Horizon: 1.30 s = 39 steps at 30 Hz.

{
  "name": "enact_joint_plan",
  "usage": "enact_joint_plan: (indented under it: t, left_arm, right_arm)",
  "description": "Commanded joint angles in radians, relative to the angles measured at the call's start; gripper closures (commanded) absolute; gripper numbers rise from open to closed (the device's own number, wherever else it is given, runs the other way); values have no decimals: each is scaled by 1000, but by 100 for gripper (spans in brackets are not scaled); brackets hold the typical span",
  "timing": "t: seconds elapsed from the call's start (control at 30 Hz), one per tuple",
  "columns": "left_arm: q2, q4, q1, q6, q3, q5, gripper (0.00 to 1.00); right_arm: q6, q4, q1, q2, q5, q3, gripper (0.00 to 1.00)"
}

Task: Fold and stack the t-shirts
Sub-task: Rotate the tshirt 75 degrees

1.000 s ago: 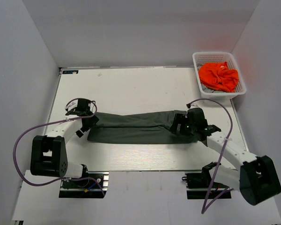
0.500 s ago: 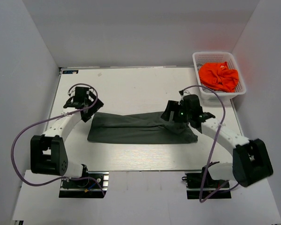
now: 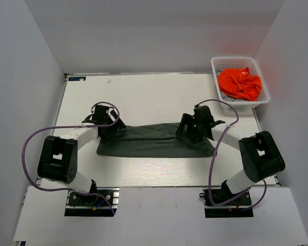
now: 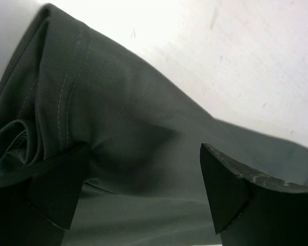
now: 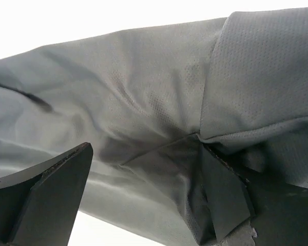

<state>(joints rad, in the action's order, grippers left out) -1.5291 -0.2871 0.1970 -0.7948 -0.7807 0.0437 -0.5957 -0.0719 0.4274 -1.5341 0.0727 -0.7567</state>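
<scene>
The dark olive-grey t-shirt (image 3: 149, 143) lies folded into a long strip across the middle of the table. My left gripper (image 3: 112, 129) is over its far left end, open, with the fabric (image 4: 123, 128) lying between and under the spread fingers (image 4: 231, 189). My right gripper (image 3: 191, 131) is over the far right part, open, with a creased fold of the shirt (image 5: 159, 102) between its fingers (image 5: 46, 200). In the wrist views the left gripper (image 4: 143, 189) and the right gripper (image 5: 143, 195) hold nothing. The orange t-shirt (image 3: 239, 83) lies crumpled in the basket.
The white lattice basket (image 3: 218, 64) stands at the table's far right corner. The white tabletop (image 3: 143, 97) stretches behind the shirt. Grey walls close in the left, back and right sides. Purple cables loop beside both arms.
Both grippers have moved inward from the shirt's ends, the left one rightward and the right one leftward, onto its far edge. The shirt has barely shifted.
</scene>
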Motion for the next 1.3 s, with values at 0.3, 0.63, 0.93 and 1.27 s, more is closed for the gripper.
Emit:
enact_joint_plan:
  t: [0.3,0.63,0.93,1.27]
  left_arm:
    - [130,-388,188,-60,155,79,0]
    - [268,-522,384,-104,164,139,0]
    - [527,-541,455,-104,-3,-13,0]
    - [486,-590,464,-87,-80,-242,0]
  right_arm:
    - [228,-121,2,-566,45,-620,10]
    - [525,-172,8,-735,199,-990,10]
    - [422,-175,37,-503,158,-920,10]
    - [251,-109,134,-314,98,-535,10]
